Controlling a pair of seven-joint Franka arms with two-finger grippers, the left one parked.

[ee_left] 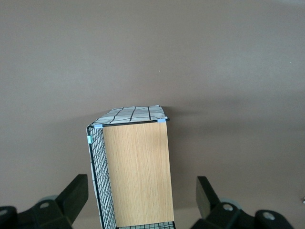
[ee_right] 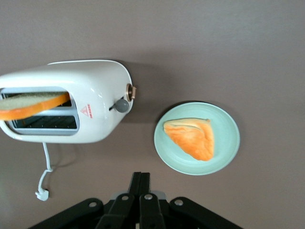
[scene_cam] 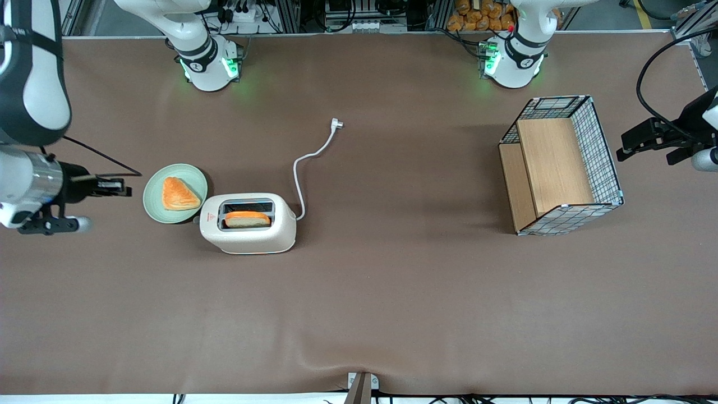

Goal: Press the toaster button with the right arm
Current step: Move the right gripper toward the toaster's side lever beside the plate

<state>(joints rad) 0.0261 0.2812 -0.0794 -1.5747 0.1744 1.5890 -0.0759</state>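
Right arm's gripper (scene_cam: pixel 124 191), fingers together, nothing held, hovering just off the plate (scene_cam: pixel 154 203) w/ pastry (scene_cam: pixel 178 194). Toaster (scene_cam: pixel 249 231) next along the same line, long axis pointing back at gripper; toaster button (ee_right: pixel 122 105) on the narrow end facing it.

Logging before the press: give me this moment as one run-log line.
phase: approach | gripper: shut, off toaster, beside plate | toaster button: untouched | bread slice: in slot nearer front camera
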